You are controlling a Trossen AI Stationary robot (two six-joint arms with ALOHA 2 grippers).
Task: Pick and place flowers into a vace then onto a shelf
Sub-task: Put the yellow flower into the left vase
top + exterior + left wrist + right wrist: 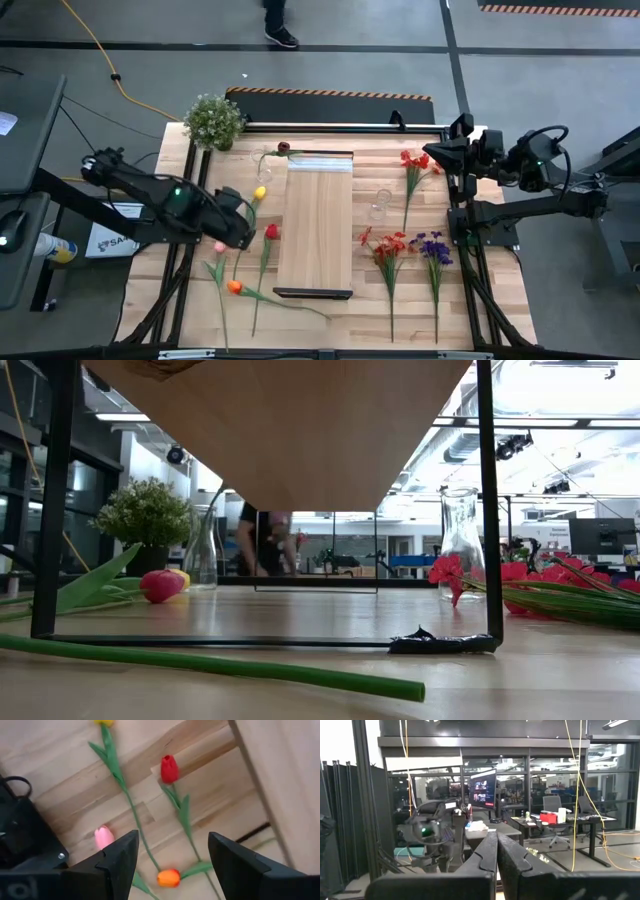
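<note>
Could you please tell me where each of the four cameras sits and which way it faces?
High view: overhead, looking straight down on the table, both arms, the shelf.
Low view: at tabletop height, looking level under the shelf into the room; no arm shows.
Left wrist view: above the tulips, looking down between the left gripper and its open fingers.
Right wrist view: facing the room past the shut right gripper.
Shared: red tulip.
</note>
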